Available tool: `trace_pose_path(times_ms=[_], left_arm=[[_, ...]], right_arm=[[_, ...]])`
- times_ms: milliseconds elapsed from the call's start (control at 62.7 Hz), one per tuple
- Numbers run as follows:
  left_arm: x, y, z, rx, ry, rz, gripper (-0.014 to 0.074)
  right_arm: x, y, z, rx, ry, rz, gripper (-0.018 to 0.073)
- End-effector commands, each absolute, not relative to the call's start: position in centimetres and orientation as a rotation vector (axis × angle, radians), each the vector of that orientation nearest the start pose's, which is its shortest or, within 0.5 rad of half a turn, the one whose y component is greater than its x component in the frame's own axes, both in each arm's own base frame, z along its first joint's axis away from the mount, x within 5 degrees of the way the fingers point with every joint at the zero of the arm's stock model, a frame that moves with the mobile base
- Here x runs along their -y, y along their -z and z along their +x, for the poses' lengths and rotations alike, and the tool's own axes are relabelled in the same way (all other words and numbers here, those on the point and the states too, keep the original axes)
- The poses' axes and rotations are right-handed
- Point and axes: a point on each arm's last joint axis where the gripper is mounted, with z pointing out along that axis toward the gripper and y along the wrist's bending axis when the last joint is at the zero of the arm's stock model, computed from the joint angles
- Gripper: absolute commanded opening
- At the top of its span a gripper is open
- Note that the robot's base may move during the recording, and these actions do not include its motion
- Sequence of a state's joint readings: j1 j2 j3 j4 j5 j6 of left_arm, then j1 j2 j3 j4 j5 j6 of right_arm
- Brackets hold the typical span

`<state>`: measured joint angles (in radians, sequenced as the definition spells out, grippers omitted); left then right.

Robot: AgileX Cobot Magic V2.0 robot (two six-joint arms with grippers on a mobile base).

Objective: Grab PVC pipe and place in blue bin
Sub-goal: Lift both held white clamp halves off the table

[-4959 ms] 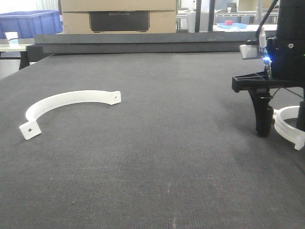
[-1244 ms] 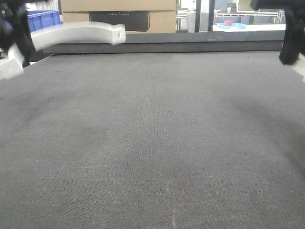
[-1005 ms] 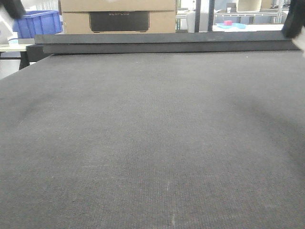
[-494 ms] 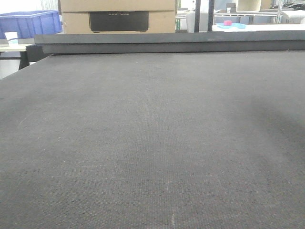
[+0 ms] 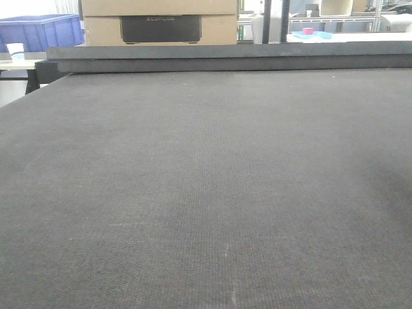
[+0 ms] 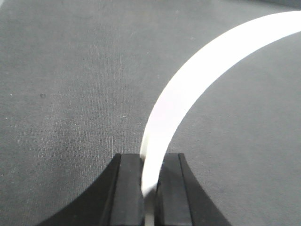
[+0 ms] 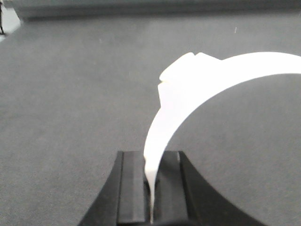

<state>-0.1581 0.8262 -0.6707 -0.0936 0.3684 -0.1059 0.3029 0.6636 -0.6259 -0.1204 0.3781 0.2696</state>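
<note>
The right fingers (image 7: 131, 183), black and flat-sided, are pinched almost together on the white curved plastic PVC pipe (image 7: 178, 99). This thick clamp piece rises from them at 6 o'clock and arcs off toward 3 o'clock, with a stepped squared tab on its outer edge near 12 o'clock. It is held over the dark grey woven bench (image 7: 61, 94). The left fingers (image 6: 129, 183) are closed in the same way on a thin flat white plastic half-circle strap (image 6: 188, 89), which climbs from 6 o'clock and sweeps out to 2 o'clock above the same surface. In the front view a blue plastic bin (image 5: 42, 29) sits beyond the bench's far edge at 10 o'clock. A white paper cup (image 5: 14, 50) stands near it, and a brown cardboard box (image 5: 161, 19) is at 12 o'clock.
</note>
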Motion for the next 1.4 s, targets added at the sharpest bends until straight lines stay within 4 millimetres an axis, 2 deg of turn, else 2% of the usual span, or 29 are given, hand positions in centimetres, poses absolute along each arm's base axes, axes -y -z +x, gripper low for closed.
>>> trace_pose_path(times_ms=[0,319,494,1387], left_arm=[[2.8,-33.6,15.4,-1.931,0.28,-0.018,-0.0111],[2.0,-37.2,11.9,-1.621,0.259,0.008,-0.0111],[1.8,-37.9,10.6,-1.555,0.252,0.016,-0.0111],[1.7,-38.0,10.4,-1.538,0.244,0.022,-0.0111]], right_arm=[[-3.2,-33.8,11.9,-1.808,-0.236,-0.142,-0.0167],[-2.9,-36.4,10.0,-1.542,-0.293,-0.14,-0.0167],[-2.9,-36.8,9.8,-1.5,-0.302,-0.141,-0.0167],[-2.9,-36.8,9.8,-1.5,-0.302,-0.141,-0.0167]])
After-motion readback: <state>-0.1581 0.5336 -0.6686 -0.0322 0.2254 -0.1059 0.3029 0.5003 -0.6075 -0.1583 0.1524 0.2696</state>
